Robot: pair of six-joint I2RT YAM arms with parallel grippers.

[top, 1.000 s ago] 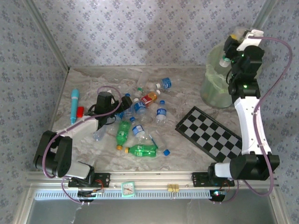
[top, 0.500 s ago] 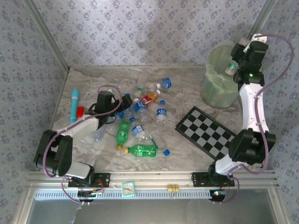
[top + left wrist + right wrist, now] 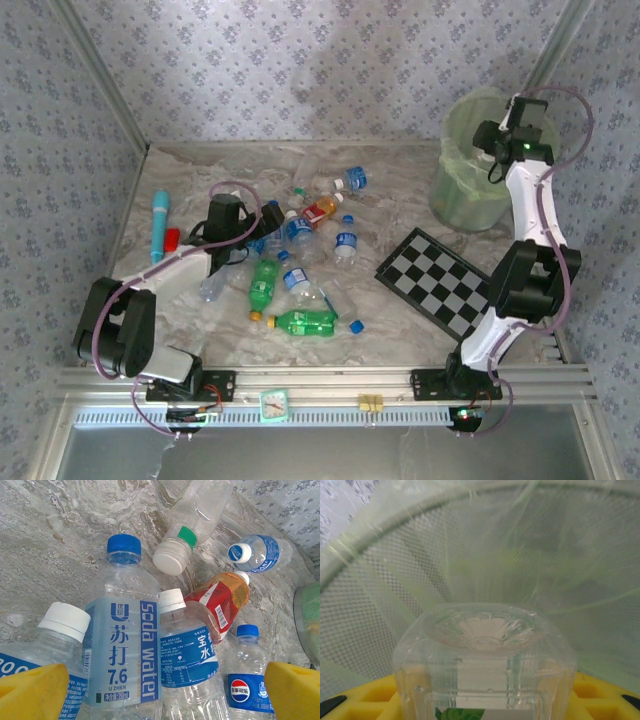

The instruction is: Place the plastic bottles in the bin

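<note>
Found 1 clear bottle [image 3: 485,650] pinched between the yellow fingers [image 3: 365,700] of the right gripper [image 3: 492,140], base pointing into the bin [image 3: 455,200]. Placed it within the outline of the bin's mouth in the overhead view; cannot tell its height above the rim. Saw mesh wall and thin green liner directly beyond the base from the wrist view. Could not make out any contents through the liner.

Noted the bin at the table's [image 3: 180,310] far right, with the checkerboard [image 3: 445,285] just in front of it. Found the remaining bottles lying loose left of the checkerboard, well apart from the bin. Counted among them 2 green bottles [image 3: 265,280] nearest the arms, a soda water bottle [image 3: 125,645], a white-capped blue-label bottle [image 3: 187,650] touching it, and a red-orange labelled bottle [image 3: 220,600] just beyond. Found the left gripper [image 3: 162,700] spread wide above this cluster, holding nothing.

Risks, as judged:
- Release: if let go off-centre or tilted, could clip the rim and tumble outside.
- Liner: could snag on a finger if lowered further, dragging the bag or tipping the light bin.
- Left side: closing over packed round bottles could catch 2 at once, or squirt 1 sideways toward the table edge.
</note>
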